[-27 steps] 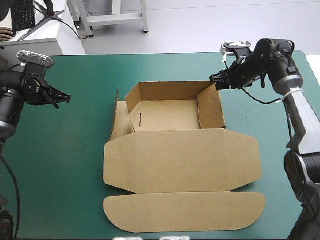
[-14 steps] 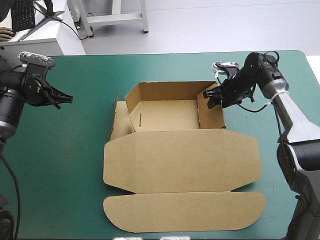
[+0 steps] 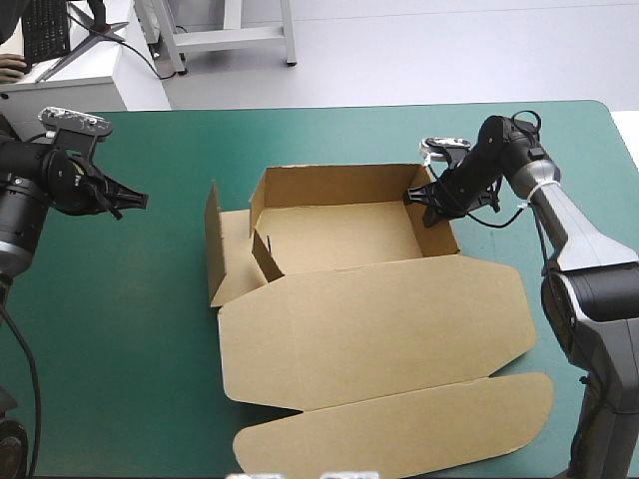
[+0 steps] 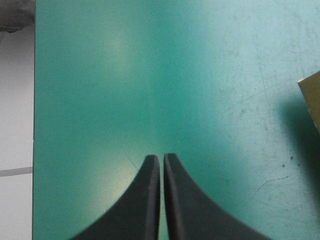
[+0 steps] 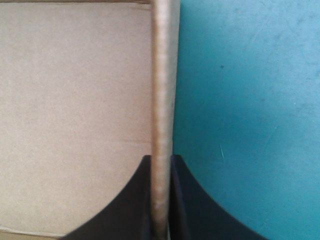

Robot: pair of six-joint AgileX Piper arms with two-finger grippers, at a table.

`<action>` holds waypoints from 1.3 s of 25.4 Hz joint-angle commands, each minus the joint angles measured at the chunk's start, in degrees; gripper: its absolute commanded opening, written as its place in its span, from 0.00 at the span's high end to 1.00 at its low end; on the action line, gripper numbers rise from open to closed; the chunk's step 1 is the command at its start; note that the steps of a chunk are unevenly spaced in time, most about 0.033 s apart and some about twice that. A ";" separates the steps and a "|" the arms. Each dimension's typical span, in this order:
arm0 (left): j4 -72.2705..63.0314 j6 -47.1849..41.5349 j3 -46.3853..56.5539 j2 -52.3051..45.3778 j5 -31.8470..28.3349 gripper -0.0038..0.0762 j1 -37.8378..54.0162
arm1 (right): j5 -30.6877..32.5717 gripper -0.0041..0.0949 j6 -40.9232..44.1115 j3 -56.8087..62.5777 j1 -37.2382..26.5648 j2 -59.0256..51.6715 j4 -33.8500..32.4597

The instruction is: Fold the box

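Observation:
The brown box (image 3: 339, 235) stands mid-table as an open tray with its back and right walls raised, the left flap (image 3: 213, 244) standing loose, and the wide lid (image 3: 379, 329) lying flat toward the near edge. My right gripper (image 3: 419, 198) is shut on the top rim of the box's right wall (image 5: 161, 100), one black finger inside the tray and one outside. Well off to the box's left, my left gripper (image 3: 142, 201) hangs shut over bare teal-green cover (image 4: 150, 75); the pointed arch of the left gripper (image 4: 161, 158) holds nothing. A corner of the box (image 4: 312, 97) shows beside it.
Bare teal-green cover lies left of the box (image 3: 110, 319) and right of the tray (image 3: 589, 160). The lid's front flap (image 3: 399, 424) reaches close to the table's near edge.
My right gripper has come down onto the right wall's rim and closed on it. The whole box has turned and shifted, the lid swinging rightward and the left flap rising. The left arm stayed put.

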 commanded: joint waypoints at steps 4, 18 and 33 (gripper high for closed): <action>-0.15 -0.33 -1.34 -1.89 -2.74 0.94 -0.05 | 2.09 0.96 0.06 -1.53 -0.84 -3.78 1.21; -13.50 -2.95 -1.34 2.23 -7.18 0.96 -0.05 | 2.18 0.96 -3.59 -1.53 -9.19 -14.58 7.82; -33.29 2.97 -1.34 10.59 -8.42 0.67 -0.05 | 2.18 0.98 -5.71 -1.53 -13.47 -22.96 8.45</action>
